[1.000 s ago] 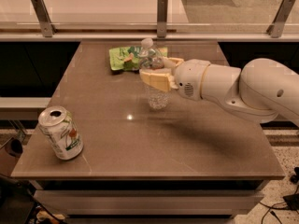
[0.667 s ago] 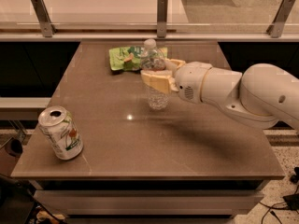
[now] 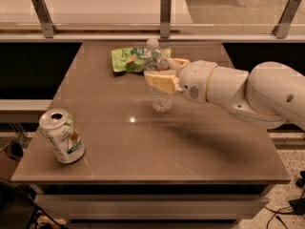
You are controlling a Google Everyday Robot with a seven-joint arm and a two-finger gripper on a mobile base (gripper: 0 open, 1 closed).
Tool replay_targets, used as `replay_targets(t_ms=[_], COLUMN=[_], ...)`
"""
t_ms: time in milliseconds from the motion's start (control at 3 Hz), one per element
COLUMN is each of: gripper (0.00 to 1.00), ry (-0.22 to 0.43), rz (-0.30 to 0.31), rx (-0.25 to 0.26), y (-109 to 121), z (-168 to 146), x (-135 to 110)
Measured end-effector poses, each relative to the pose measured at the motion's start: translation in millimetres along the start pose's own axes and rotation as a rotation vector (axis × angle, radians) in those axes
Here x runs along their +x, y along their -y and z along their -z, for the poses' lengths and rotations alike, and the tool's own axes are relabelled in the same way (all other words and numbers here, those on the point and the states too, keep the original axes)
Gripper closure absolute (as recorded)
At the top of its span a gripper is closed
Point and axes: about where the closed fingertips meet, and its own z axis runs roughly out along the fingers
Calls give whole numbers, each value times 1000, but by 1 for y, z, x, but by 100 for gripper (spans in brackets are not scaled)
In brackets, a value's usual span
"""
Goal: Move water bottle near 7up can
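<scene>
The water bottle (image 3: 159, 97) is a clear ribbed plastic bottle with a white cap, standing upright near the middle of the table. My gripper (image 3: 161, 73) comes in from the right and its yellowish fingers (image 3: 160, 81) are closed around the bottle's middle. The 7up can (image 3: 62, 136) is white and silver with green and red markings. It stands upright at the table's front left corner, far from the bottle.
A flat green snack bag (image 3: 127, 59) lies on the brown table (image 3: 143, 142) just behind the bottle. A railing with metal posts (image 3: 165, 11) runs along the back. My white arm (image 3: 248, 94) spans the table's right side.
The bottle and my gripper have shifted very slightly; otherwise nothing has visibly changed.
</scene>
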Motion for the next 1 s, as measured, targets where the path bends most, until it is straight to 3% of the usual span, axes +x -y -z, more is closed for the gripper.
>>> replay_targets(t_ms=[667, 1000], gripper=[100, 100], ry=[22, 31], rz=[26, 34], rx=[5, -15], y=[0, -13], z=[9, 5], x=[-22, -27])
